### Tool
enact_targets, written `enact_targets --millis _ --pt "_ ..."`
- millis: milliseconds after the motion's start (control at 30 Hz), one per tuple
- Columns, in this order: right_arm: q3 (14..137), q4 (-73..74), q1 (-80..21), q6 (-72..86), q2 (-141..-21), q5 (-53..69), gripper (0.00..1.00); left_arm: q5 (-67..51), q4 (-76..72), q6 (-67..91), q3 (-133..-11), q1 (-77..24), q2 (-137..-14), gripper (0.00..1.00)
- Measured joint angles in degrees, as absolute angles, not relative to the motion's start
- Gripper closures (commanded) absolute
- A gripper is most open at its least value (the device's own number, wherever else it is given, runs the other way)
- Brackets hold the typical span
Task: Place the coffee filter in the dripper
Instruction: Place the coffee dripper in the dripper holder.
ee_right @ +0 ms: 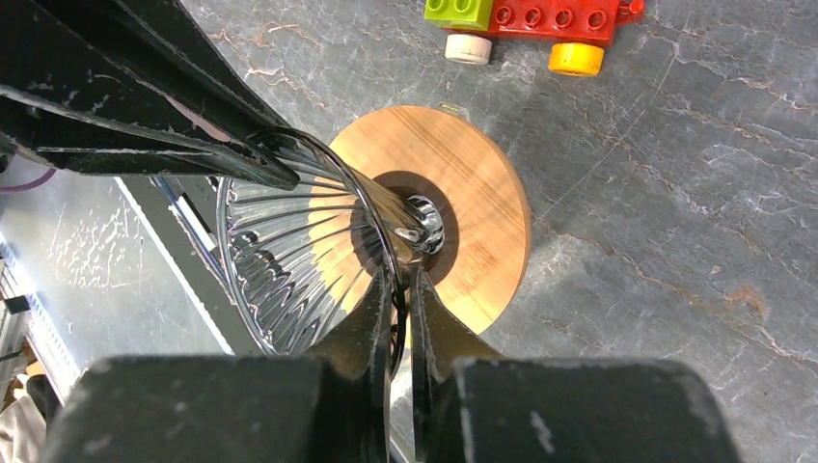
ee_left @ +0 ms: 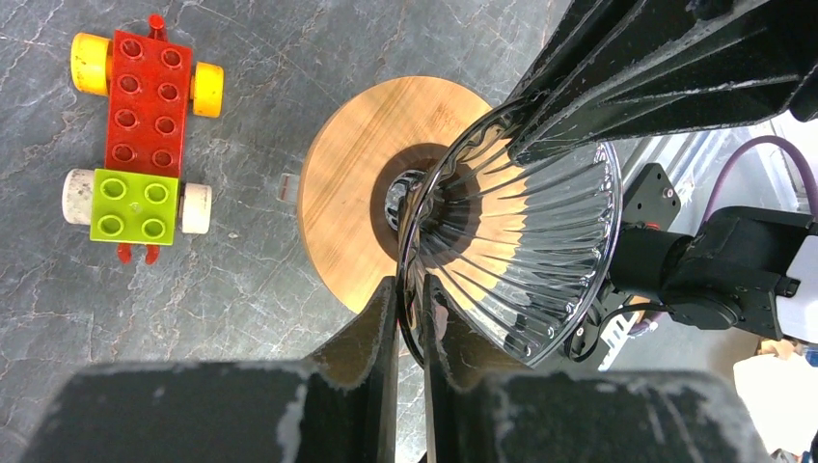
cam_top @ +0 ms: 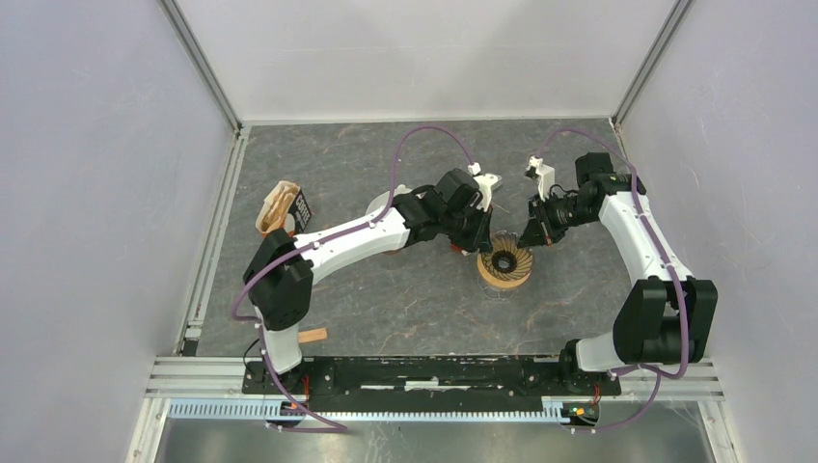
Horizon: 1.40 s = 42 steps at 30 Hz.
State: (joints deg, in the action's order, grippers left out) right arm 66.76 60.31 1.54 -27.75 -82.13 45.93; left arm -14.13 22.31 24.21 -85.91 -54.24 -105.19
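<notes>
The dripper point(cam_top: 505, 263) is a ribbed clear glass cone on a round wooden base, at the table's middle. My left gripper point(cam_top: 481, 240) is shut on the cone's rim from the left; in the left wrist view its jaws point(ee_left: 410, 285) pinch the glass wall of the dripper point(ee_left: 526, 253). My right gripper point(cam_top: 533, 235) is shut on the rim from the right; its jaws point(ee_right: 403, 277) pinch the glass of the dripper point(ee_right: 278, 262). No filter is in the cone. A brown bundle with a black label point(cam_top: 284, 206), which looks like the coffee filters, lies at the far left.
A red and green brick toy car point(ee_left: 143, 135) with yellow and white wheels lies just behind the dripper; it also shows in the right wrist view point(ee_right: 526, 17). A small wooden block point(cam_top: 313, 336) lies near the left arm's base. Walls close in the table.
</notes>
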Motion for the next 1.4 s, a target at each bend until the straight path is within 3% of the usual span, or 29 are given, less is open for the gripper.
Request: enact_targets --millis 167,1400 --pt "66.8 60.1 1.5 -27.3 -82.2 45.6 1.0 -14.2 23.4 24.2 -87.0 -54.2 -105.8 0.98" --pt "61.9 52.7 -0.1 -24.3 -77.9 42.9 1.0 -15.3 19.0 26.4 -83.8 -53.5 -105.5 0.98"
